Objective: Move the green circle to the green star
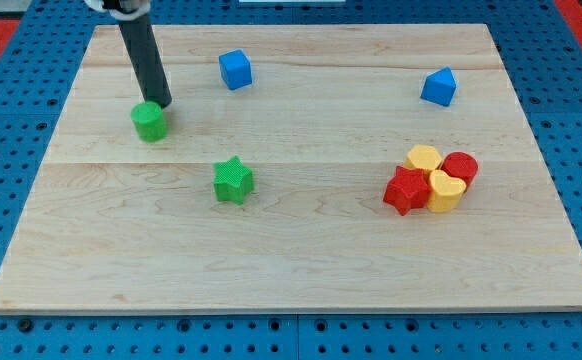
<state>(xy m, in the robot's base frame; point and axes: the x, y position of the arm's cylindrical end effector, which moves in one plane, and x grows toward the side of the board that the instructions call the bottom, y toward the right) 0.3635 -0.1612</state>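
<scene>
The green circle [150, 121] sits on the wooden board [291, 250] at the upper left. The green star [233, 181] lies below and to the right of it, near the board's middle left. My tip [163, 103] stands just above and to the right of the green circle, touching or nearly touching its upper right edge. The dark rod rises from there toward the view's top left.
A blue cube [235, 69] is at the top, left of centre. A blue block [438, 87] is at the upper right. At the right, a red star [406, 190], a yellow heart [445, 190], a yellow block [423, 158] and a red block [460, 167] are clustered together.
</scene>
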